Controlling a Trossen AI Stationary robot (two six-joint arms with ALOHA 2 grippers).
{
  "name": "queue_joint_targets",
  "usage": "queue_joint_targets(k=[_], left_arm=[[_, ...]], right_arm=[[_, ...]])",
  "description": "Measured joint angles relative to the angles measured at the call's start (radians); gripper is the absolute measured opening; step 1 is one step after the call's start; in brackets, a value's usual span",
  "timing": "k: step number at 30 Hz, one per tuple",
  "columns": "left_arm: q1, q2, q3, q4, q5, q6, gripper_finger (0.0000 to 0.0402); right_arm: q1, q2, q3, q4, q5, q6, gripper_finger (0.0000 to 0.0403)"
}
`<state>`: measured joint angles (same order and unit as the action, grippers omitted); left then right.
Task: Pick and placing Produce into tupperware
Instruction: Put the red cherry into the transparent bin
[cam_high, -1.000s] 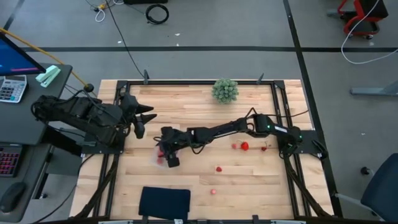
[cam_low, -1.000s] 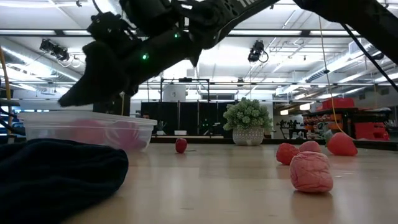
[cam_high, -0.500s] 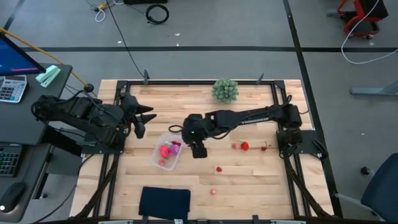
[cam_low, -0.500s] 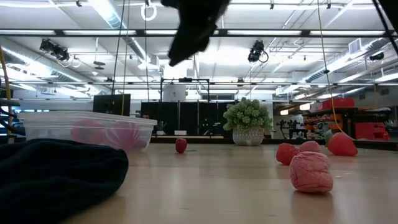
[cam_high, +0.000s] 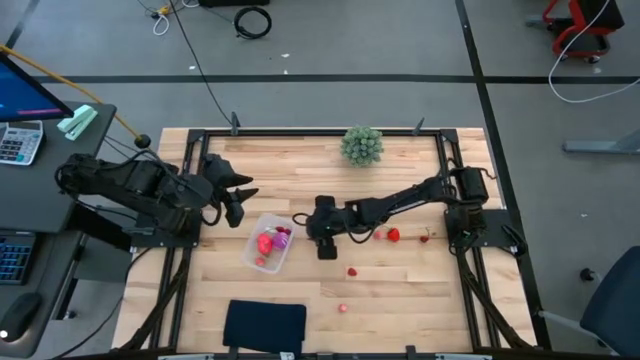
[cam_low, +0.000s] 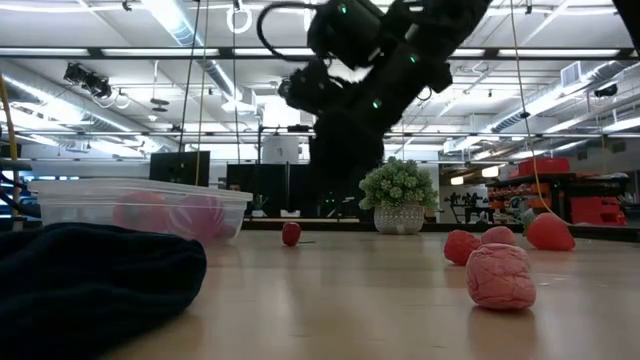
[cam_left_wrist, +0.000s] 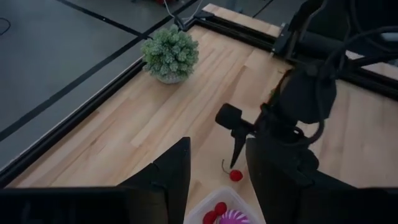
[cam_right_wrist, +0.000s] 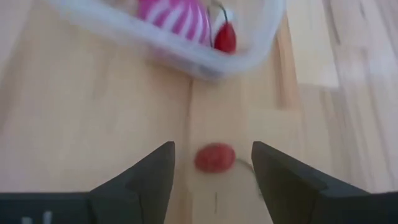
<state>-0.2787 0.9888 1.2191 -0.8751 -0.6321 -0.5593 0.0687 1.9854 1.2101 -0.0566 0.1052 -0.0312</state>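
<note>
The clear tupperware (cam_high: 270, 242) sits left of the table's middle. It holds a pink-red piece (cam_high: 265, 242), a purple-white ball (cam_right_wrist: 176, 14) and small red berries. My right gripper (cam_high: 322, 240) is open and hangs low just right of the tub. A loose red berry (cam_right_wrist: 214, 157) lies on the wood ahead of its fingers, between them and the tub, untouched. More berries (cam_high: 393, 235) lie to the right and toward the near edge (cam_high: 352, 270). My left gripper (cam_high: 240, 195) is open and waits left of the tub.
A green bushy plant (cam_high: 362, 145) stands by the far edge. A black flat pad (cam_high: 265, 325) lies at the near edge and fills the left of the low view's foreground (cam_low: 90, 280). Pink pieces (cam_low: 500, 275) lie to the right. Bare wood is open between the tub and the plant.
My right gripper has left its place over the tupperware, risen and swung toward the table's right, then come down low beside the tub's right side. The tub's contents, hidden under it before, now show. My left gripper has edged a little toward the tub.
</note>
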Motion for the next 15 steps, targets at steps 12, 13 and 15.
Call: queue_joint_targets(k=[12, 13, 15], left_arm=[[0.001, 0.013, 0.000, 0.009, -0.001, 0.022, 0.0156], [0.001, 0.013, 0.000, 0.009, -0.001, 0.022, 0.0156], [0.001, 0.013, 0.000, 0.009, -0.001, 0.022, 0.0157]], right_arm=[[-0.023, 0.108, -0.045, 0.184, -0.005, 0.043, 0.0222], [-0.023, 0.119, -0.042, 0.187, -0.006, 0.050, 0.0222], [-0.023, 0.139, -0.042, 0.193, 0.010, 0.071, 0.0221]])
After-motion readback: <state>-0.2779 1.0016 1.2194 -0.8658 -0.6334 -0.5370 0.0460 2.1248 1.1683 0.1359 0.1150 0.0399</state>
